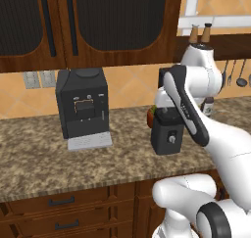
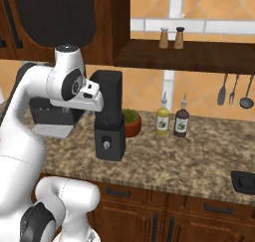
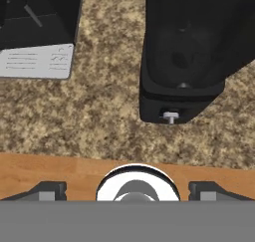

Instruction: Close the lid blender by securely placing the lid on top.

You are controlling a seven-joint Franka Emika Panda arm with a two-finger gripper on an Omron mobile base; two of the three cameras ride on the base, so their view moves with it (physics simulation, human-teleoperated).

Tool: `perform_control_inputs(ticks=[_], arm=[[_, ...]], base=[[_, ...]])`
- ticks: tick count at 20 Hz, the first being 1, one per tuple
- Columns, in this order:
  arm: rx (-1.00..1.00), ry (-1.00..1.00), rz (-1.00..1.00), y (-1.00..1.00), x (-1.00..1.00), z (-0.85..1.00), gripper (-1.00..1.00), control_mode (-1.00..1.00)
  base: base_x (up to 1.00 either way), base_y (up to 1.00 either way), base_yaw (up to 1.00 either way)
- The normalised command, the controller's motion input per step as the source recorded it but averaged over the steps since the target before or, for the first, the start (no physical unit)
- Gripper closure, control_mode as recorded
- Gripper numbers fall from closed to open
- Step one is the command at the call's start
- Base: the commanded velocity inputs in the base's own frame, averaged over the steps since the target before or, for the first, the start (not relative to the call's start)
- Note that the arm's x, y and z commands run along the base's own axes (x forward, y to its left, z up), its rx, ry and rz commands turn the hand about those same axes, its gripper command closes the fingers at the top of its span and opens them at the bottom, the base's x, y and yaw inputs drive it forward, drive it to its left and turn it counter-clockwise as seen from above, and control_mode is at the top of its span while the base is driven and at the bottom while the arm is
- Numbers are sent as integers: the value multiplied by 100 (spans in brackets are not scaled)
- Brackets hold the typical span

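I see the blender [image 2: 110,121] upright on the speckled worktop [image 2: 199,156], just back from its front edge: dark grey boxy base, one round knob [image 2: 105,145] facing front, black square jar tapering wider upward. From the hand view I look down into the open jar [image 3: 194,42]. The lid [image 2: 244,181] lies flat on the worktop far to the right, well apart.

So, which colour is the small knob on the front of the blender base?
Silver-white, on the dark grey blender; the hand view shows the knob best.

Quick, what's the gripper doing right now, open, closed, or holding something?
Gripper: open and empty, fingertips spread wide, looking down over the blender.
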Motion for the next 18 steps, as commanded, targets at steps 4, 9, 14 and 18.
perform_control_inputs(ticks=[4, 9, 14, 18], arm=[[0, 0, 0, 0, -46, 0, -100, -100], [0, 0, 0, 0, -20, 0, -100, -100], [0, 0, 0, 0, -3, 0, -100, 100], [0, 0, 0, 0, 0, 0, -100, 100]], base=[[0, 0, 0], [0, 0, 0], [-38, 0, 0], [-69, -7, 0]])
